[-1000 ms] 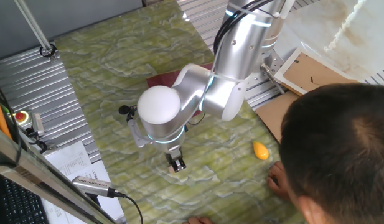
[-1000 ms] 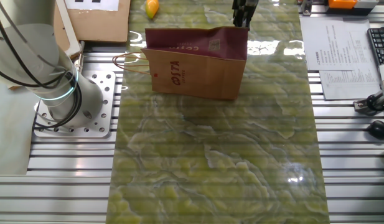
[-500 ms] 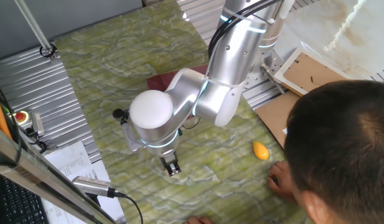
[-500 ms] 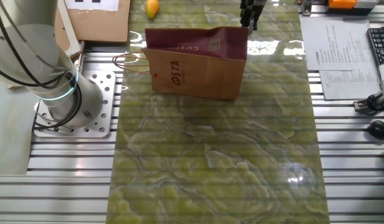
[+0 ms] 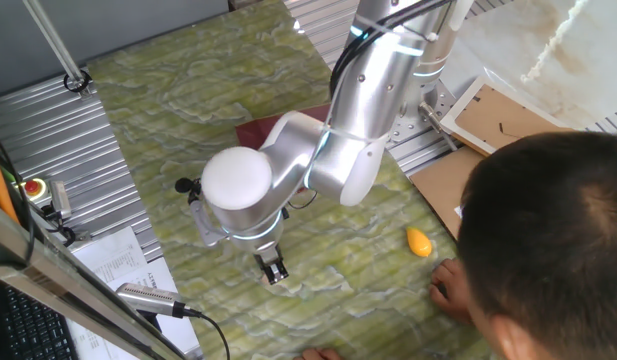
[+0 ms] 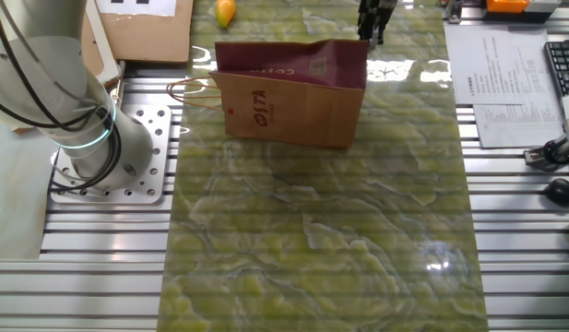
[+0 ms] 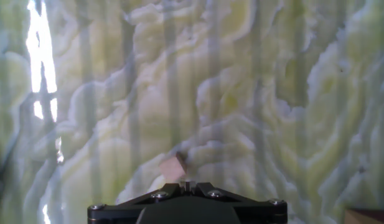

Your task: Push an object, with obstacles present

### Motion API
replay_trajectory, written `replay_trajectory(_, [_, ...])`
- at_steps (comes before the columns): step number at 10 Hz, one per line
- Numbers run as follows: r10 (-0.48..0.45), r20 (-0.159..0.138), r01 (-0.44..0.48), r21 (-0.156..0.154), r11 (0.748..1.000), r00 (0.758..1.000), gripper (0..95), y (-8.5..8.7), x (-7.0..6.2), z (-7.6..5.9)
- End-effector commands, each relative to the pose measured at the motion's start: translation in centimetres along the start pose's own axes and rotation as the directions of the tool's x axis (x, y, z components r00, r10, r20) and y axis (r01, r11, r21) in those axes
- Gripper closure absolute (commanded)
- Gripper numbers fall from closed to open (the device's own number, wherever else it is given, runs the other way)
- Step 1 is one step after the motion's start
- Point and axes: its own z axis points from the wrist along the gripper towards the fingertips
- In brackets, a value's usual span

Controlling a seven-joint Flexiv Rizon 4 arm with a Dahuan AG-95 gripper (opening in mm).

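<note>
In the hand view the tiny pale tan cube [image 7: 173,168] lies on the green marbled tabletop, just ahead of my fingertips and slightly to their left. I cannot tell whether it touches them. My gripper [image 7: 187,184] is shut, jaws together and empty. In one fixed view the gripper [image 5: 275,272] is low over the table near the front edge, and the cube is too small to make out. In the other fixed view the gripper [image 6: 373,28] is beyond the brown COSTA paper bag [image 6: 293,92], near its right corner. The arm hides most of the bag [image 5: 263,130] in the first fixed view.
An orange-yellow teardrop lump [image 5: 419,241] lies right of the gripper, near a person's hand [image 5: 448,290] and head [image 5: 548,240]; it also shows in the other fixed view [image 6: 226,11]. Cardboard [image 6: 141,32] lies off the mat's left; papers [image 6: 505,83] and a keyboard lie right.
The gripper has moved only a little. The bag and lump have not moved.
</note>
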Motion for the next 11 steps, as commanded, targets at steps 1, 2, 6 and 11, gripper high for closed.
replay_trajectory(1, [-0.029,-0.002,0.029,-0.009,1.000,1.000,95.0,0.7,0.1,-0.7])
replay_trajectory(2, [-0.050,0.001,0.050,-0.022,0.998,0.999,95.0,0.8,0.1,-0.7])
replay_trajectory(6, [-0.093,0.010,0.093,-0.051,0.994,0.996,95.0,2.2,-0.8,-1.0])
replay_trajectory(11, [-0.125,0.022,0.126,-0.068,0.990,0.992,95.0,2.9,-1.5,-0.2])
